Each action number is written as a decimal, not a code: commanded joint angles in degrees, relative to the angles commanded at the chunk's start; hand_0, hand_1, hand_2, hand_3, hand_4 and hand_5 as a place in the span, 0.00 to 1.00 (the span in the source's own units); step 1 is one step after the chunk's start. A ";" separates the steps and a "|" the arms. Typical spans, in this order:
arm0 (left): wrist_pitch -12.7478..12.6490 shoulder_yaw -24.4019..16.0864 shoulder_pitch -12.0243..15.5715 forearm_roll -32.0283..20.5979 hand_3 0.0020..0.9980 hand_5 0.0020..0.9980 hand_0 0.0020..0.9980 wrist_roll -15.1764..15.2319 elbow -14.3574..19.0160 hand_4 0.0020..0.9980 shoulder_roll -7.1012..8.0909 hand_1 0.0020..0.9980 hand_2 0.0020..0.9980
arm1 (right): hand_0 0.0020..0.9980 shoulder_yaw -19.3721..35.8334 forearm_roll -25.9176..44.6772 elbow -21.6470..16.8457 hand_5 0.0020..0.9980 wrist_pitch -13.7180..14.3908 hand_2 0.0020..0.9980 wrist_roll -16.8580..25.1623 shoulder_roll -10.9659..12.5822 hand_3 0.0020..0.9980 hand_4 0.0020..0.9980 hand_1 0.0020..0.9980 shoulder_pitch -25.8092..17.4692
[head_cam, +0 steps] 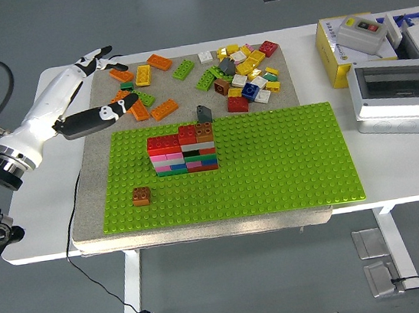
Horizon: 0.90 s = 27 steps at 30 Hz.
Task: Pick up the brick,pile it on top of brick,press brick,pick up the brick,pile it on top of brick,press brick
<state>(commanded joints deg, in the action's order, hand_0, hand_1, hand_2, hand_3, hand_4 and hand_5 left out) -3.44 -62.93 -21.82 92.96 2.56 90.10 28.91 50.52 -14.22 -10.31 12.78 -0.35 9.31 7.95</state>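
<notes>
Head view: my left robot hand (81,92) hovers open, empty, at ten o'clock from one brick stack (182,151); one brown brick (141,196) sits apart.

1 head view, high, facing forward-down over table (398,178), moderately distant.

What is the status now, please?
Left hand open, empty, above the mat's left edge. Brick stack stands on green baseplate. Loose bricks beyond. Nothing in the way.
</notes>
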 joint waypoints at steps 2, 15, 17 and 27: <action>-0.89 0.12 1.26 -0.09 0.77 0.44 1.00 1.25 -1.75 0.76 0.02 1.00 1.00 | 0.72 0.05 -0.06 0.00 0.84 0.01 0.72 -0.02 -0.02 0.67 0.41 0.71 -0.02; -4.77 2.82 6.21 7.41 0.77 0.40 1.00 3.54 -11.32 0.75 -6.58 1.00 1.00 | 0.72 1.37 -3.41 0.00 0.84 0.30 0.73 -2.05 -1.44 0.68 0.41 0.71 -0.02; -4.70 3.21 6.51 8.31 0.77 0.40 1.00 3.28 -11.29 0.75 -6.45 1.00 1.00 | 0.72 1.62 -4.26 0.00 0.84 0.34 0.73 -2.76 -2.03 0.68 0.41 0.71 -0.16; -3.84 5.70 8.86 10.35 0.77 0.40 1.00 2.01 -11.24 0.75 -2.45 1.00 1.00 | 0.73 1.56 -7.26 0.00 0.84 0.19 0.74 -5.66 -4.48 0.69 0.41 0.72 -1.19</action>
<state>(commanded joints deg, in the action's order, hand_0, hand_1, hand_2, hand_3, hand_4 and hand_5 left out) -7.27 -57.24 -12.96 103.31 4.56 78.86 26.47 52.08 -21.48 -10.31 12.98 -6.01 4.83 6.76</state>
